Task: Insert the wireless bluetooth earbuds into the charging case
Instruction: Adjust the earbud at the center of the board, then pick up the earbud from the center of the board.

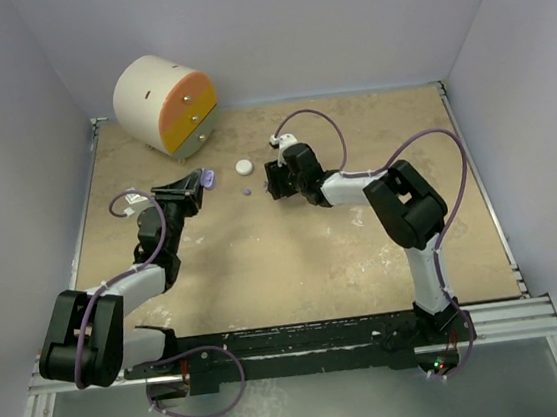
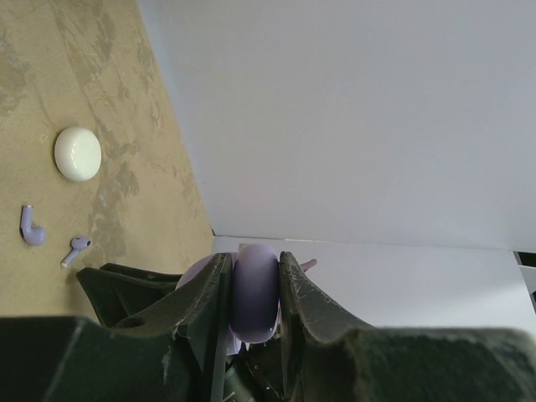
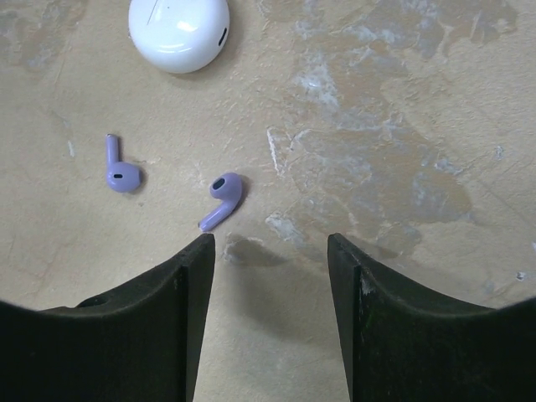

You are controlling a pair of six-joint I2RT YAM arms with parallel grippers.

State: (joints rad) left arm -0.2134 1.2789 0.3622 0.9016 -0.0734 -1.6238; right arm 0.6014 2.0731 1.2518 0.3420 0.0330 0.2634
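Left claw [image 2: 255, 261]: pressed together on a lilac rounded plastic charging case [image 2: 255, 295], which stood on edge between the two black fingers. It was over the far-left part of the worktop [image 1: 314, 255]. The case did not touch the surface.
Right claw [image 3: 268, 244]: spread, with nothing between the fingers. It was low over the worktop, a little left of the middle and toward the far edge.
Nearer purple earbud [image 3: 224, 194]: small, with a short stem. It lay on the bare worktop just ahead of one fingertip of the right claw, outside any case.
Farther purple earbud [image 3: 122, 173]: same kind. It lay near the first one but apart from it, also on the bare worktop.
Glossy white round case [image 3: 178, 32]: closed, on the worktop beyond both earbuds, nearer the far edge.
Cream cylinder with orange and yellow face [image 1: 164, 103]: on its side at the far-left corner.
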